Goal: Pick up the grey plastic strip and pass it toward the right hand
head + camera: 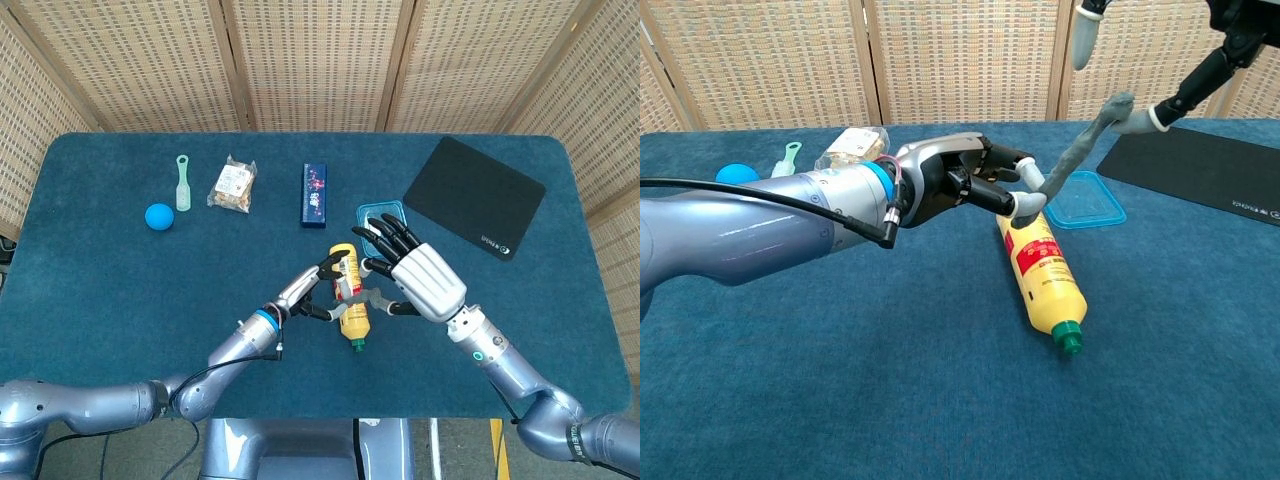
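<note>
- The yellow plastic squeeze bottle with a green cap and red label (1043,275) lies on its side on the dark blue felt table top (840,380), cap toward the robot.
- The left hand (958,180) hangs just above the bottle's far end, pinching the lower end of the bent grey plastic strip (1080,146) between thumb and fingertips.
- The strip rises at a slant, up and toward the robot's right, clear of the table; in the head view it shows as a short grey band (362,294) between the two hands.
- The right hand (420,277) has its fingers spread; in the chest view one pale fingertip (1137,121) touches the strip's upper end, and whether it grips it cannot be told.
- Just beyond the bottle sits a shallow clear blue plastic tray (1085,201).
- Farther right lies a black rectangular mouse mat (474,196).
- At the far side, left to right: a blue ball (159,215), a pale green plastic scoop (183,183), a clear packet of snacks (233,185), a dark blue slim box (315,194).
</note>
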Robot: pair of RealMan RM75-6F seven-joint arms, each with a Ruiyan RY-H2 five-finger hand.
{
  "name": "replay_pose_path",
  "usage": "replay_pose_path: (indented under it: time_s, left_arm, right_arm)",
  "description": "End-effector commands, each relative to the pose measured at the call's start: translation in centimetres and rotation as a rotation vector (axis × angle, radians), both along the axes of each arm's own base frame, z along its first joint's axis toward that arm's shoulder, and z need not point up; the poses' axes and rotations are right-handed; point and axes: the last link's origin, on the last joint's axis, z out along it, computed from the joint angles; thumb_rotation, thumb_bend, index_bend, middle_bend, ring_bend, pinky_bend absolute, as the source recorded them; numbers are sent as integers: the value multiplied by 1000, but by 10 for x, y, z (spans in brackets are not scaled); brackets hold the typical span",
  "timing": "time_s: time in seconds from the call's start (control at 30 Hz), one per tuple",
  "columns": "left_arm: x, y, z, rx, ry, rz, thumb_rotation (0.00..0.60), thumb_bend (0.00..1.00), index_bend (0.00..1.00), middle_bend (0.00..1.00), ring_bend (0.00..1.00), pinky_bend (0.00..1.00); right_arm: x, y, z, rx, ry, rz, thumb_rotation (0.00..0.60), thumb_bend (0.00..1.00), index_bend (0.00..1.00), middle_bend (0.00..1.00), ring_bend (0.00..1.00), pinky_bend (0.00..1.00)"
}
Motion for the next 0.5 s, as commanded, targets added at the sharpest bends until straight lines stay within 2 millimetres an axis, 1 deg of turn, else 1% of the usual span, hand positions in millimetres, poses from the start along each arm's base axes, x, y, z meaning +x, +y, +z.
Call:
replay_pose_path:
  time_s: [0.03, 0.5]
  left_arm:
    - [1, 0, 0, 0, 1, -1, 600, 653, 738, 0, 0, 0]
    - [2, -1, 2, -6, -6, 1, 600, 653, 734, 0, 0, 0]
  right_arm:
    - [0, 1, 0, 4, 2, 3, 600, 328, 502, 186, 0, 0]
    - [2, 3, -2, 12, 5, 13, 600, 439, 566, 188, 0, 0]
